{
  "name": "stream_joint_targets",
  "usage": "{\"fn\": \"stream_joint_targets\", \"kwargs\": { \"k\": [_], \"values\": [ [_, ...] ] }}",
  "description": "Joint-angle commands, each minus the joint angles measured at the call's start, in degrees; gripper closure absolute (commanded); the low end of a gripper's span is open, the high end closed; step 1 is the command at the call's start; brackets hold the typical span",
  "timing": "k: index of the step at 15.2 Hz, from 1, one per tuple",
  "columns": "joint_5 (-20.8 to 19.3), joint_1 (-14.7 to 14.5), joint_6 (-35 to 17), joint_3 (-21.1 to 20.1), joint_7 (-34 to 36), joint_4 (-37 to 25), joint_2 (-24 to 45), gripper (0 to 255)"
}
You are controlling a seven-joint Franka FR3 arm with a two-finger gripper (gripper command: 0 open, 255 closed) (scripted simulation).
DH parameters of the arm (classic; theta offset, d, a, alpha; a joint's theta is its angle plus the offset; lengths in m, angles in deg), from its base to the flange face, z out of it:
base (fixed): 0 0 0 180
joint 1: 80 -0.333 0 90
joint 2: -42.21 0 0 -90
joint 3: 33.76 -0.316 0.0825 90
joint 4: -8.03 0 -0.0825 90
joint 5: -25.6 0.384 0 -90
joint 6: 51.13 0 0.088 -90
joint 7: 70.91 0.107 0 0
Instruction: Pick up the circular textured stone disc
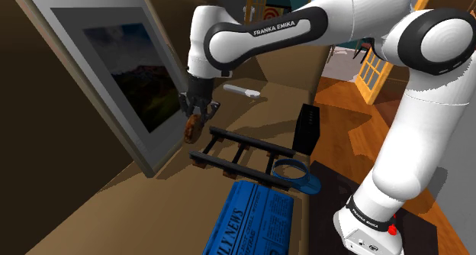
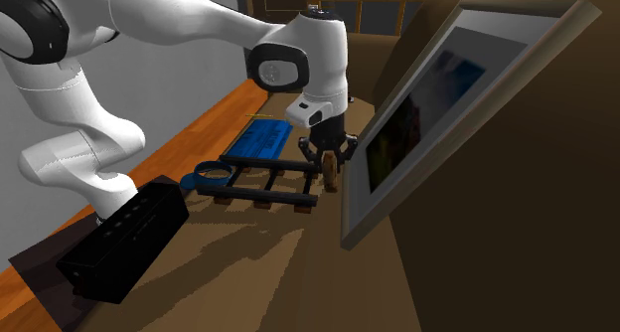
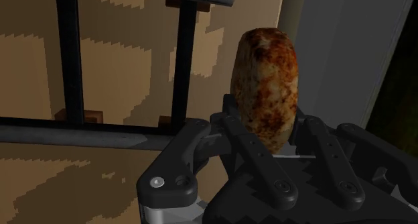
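Across the brown sofa seat, with orange floorboards (image 1: pixel 347 112) beyond its edge, I see a large framed picture (image 1: pixel 114 70) leaning back, apparently propped for display. Beside its lower edge lies a black slatted rack (image 1: pixel 240 156). Between the two hangs the gripper (image 1: pixel 196 117), fingers pinching the mottled brown disc (image 3: pixel 266 82) edge-on by its flat faces. I judge it just clear of the surface.
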Motion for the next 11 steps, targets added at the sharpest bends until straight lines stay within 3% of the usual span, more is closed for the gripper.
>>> {"fn": "stream_joint_targets", "kwargs": {
  "k": [1,11],
  "values": [
    [0.37,0.14,1.37,-0.06,-0.14,-0.84,-0.62,255],
    [0.8,0.2,7.42,-0.19,0.05,-6.15,-1.51,255]
  ]
}}
